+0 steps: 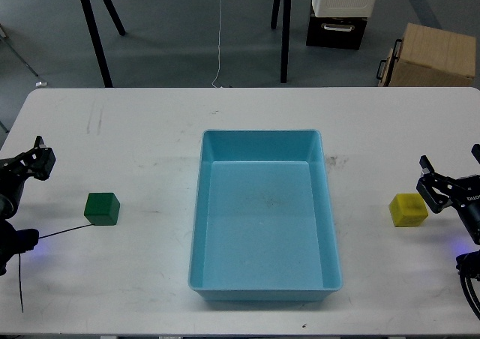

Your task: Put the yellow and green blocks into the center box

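Right jaws: your right gripper [429, 183] is sitting at the right edge of the table with its fingers spread apart. It is holding nothing. The yellow block [409, 209] is lying just beside it, a bit lower.
Left jaws: your left gripper [39, 157] is showing small and dark at the left edge. It is open. It is holding nothing, and the green block [102, 208] is sitting near it, not touching.
What is done: nothing is going in yet. The blue box [330, 226] in the middle is looking empty.
What is left: you are still needing to pick up both blocks and drop them in the box.
Blocks: they are looking like small cubes with flat sides and a dull, not shiny, skin.
Box: it is looking like smooth light blue plastic, wide and not deep, with a round rim and leaning walls.
Table: the white table [142, 129] is flat, with a few faint marks.
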You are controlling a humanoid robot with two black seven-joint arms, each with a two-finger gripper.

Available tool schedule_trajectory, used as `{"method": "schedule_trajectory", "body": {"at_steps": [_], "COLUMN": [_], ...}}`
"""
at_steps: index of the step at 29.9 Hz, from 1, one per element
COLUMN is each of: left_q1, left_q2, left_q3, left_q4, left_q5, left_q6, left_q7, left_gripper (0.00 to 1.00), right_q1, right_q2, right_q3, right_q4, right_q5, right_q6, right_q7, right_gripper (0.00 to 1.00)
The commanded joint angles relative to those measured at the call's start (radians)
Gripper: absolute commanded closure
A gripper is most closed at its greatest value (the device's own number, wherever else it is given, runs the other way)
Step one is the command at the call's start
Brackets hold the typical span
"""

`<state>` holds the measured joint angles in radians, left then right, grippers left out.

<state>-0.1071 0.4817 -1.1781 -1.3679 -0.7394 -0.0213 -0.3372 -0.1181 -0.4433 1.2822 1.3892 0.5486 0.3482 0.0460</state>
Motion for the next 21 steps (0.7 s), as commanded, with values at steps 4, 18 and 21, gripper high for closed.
{"method": "schedule_trajectory", "body": {"at_steps": [4, 18, 21], "left_q1": [-0.003, -0.005, -0.005], "left_q2": [0.0, 0.0, 0.0], "left_q3": [0.005, 0.009, 0.009], "left_q4": [0.001, 0.001, 0.001], "left_q5": [0.0, -0.002, 0.0], "left_q6": [0.004, 0.003, 0.003], "left_q7": [0.0, 0.003, 0.001], "left_gripper": [0.0, 0.0, 0.0], "right_q1": [0.0, 0.002, 0.002], "right_q2": [-0.003, 0.0, 0.0], "right_q3": [0.0, 0.002, 0.0], "right_q4": [-0.001, -0.003, -0.004], "right_q5": [0.001, 0.001, 0.001], "right_q6": [0.0, 0.002, 0.002], "right_q7": [0.0, 0.0, 0.0], "right_gripper": [0.0, 0.0, 0.0]}}
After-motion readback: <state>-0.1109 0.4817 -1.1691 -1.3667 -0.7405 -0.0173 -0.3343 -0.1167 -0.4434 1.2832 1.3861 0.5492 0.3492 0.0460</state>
